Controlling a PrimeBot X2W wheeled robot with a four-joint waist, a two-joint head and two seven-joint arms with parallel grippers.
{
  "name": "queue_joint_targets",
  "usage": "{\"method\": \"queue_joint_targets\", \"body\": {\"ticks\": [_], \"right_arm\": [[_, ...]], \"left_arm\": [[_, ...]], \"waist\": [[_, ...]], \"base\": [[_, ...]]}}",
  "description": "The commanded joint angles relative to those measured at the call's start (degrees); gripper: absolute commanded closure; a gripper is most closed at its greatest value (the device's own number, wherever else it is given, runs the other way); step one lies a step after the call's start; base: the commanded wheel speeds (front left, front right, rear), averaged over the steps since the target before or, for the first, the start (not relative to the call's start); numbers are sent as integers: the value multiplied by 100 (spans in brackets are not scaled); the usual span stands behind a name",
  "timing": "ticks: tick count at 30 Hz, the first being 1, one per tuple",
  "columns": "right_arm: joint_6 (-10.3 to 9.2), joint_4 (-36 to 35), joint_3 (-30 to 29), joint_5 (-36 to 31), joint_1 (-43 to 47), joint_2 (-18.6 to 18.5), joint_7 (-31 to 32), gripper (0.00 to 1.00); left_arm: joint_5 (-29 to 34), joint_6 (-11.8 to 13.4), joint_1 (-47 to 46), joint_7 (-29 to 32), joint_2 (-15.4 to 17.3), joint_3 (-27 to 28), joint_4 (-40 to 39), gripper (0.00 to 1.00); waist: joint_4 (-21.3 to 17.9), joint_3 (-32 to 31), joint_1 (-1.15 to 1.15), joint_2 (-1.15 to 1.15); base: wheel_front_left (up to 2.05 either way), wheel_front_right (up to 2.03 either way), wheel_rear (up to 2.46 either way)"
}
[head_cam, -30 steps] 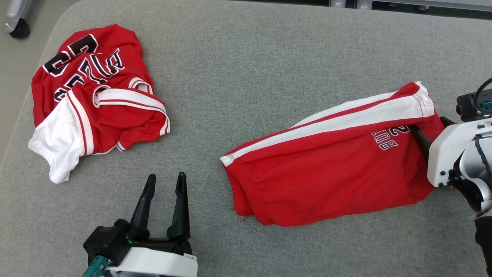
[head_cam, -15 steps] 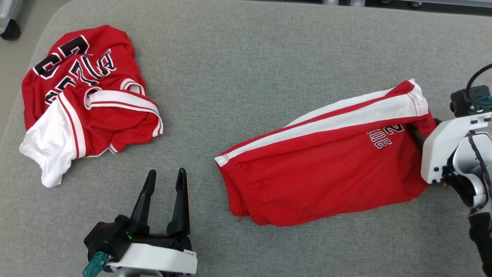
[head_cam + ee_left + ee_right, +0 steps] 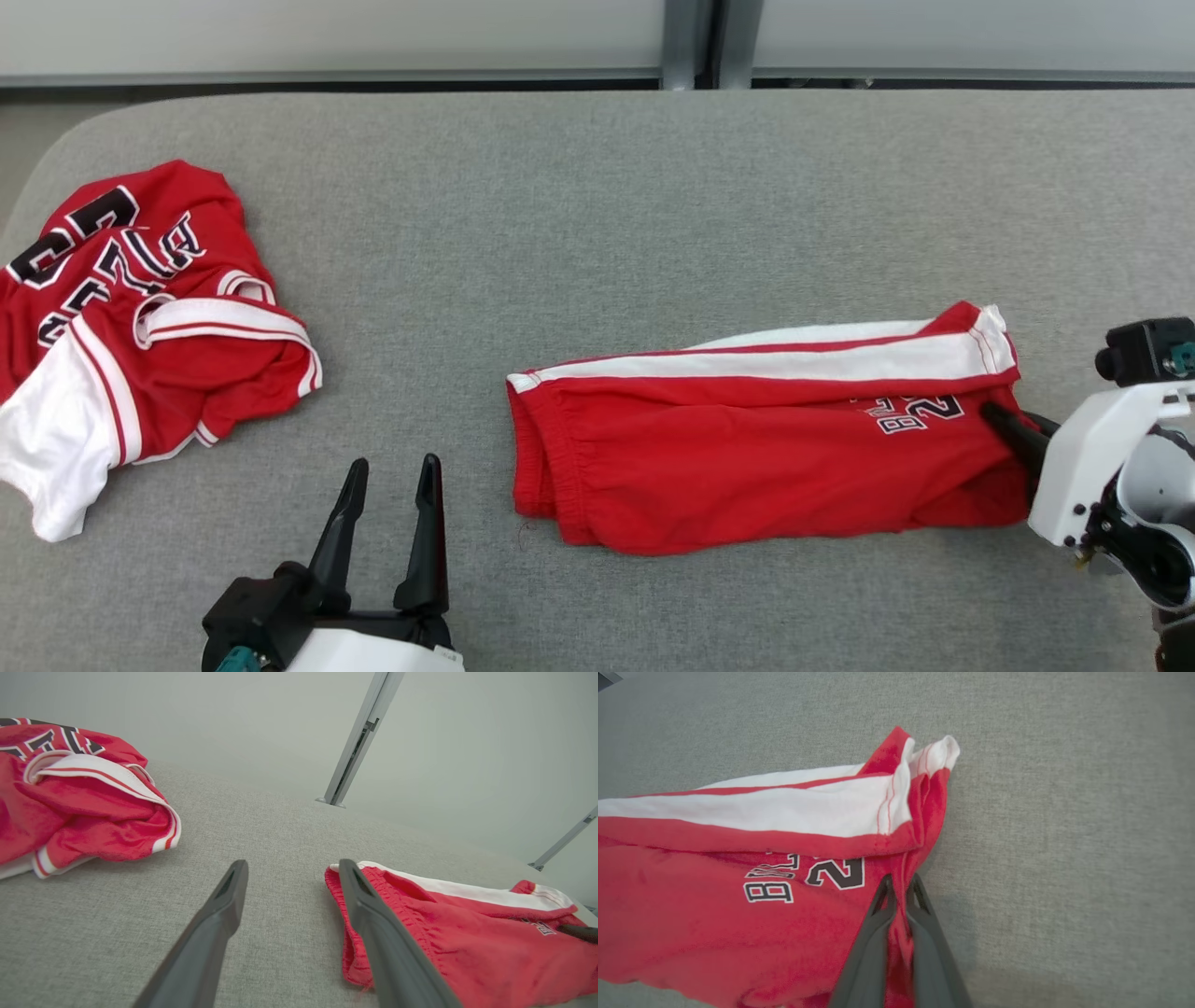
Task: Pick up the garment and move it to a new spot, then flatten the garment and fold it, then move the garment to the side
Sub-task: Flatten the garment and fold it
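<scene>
Red shorts point(image 3: 747, 467) with a white side stripe and black lettering lie folded on the grey surface; they also show in the left wrist view point(image 3: 472, 947) and the right wrist view point(image 3: 714, 924). My right gripper point(image 3: 1004, 425) is shut on the shorts' hem at their right end, with red cloth pinched between its fingers point(image 3: 901, 891). At the lower left my left gripper point(image 3: 392, 471) stands open, holding nothing, a little to the left of the shorts' waistband point(image 3: 289, 868).
A crumpled red and white jersey point(image 3: 121, 308) with black lettering lies at the left edge of the grey padded table point(image 3: 597, 233). A pale wall with a metal post point(image 3: 691, 42) runs behind the table's far edge.
The head camera has tilted up, so the whole scene sits lower and the back wall shows. The shorts now lie straighter, dragged by my right gripper. The left gripper stays open.
</scene>
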Motion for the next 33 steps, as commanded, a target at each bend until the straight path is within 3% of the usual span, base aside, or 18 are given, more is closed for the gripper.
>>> {"method": "queue_joint_targets", "body": {"ticks": [1,13,20,25,33], "right_arm": [[-1,-122,-125,109,205,-41,68,100],[0,-4,-1117,211,418,398,44,100],[0,-113,-1393,97,253,273,-71,100],[1,-936,-1062,235,391,199,29,100],[1,-2171,335,476,785,523,348,100]], "left_arm": [[53,3,108,-26,65,47,14,0],[108,-56,340,-26,130,82,-5,0],[55,-24,342,-26,80,35,-9,0],[10,-16,358,-26,34,61,5,0],[-2,-41,291,-26,-27,36,56,0]], "waist": [[-250,-264,0,0],[-212,-375,0,0],[-79,-308,0,0],[-28,-300,0,0],[13,-298,0,0]], "base": [[0,0,0],[0,0,0],[0,0,0],[0,0,0],[0,0,0]]}}
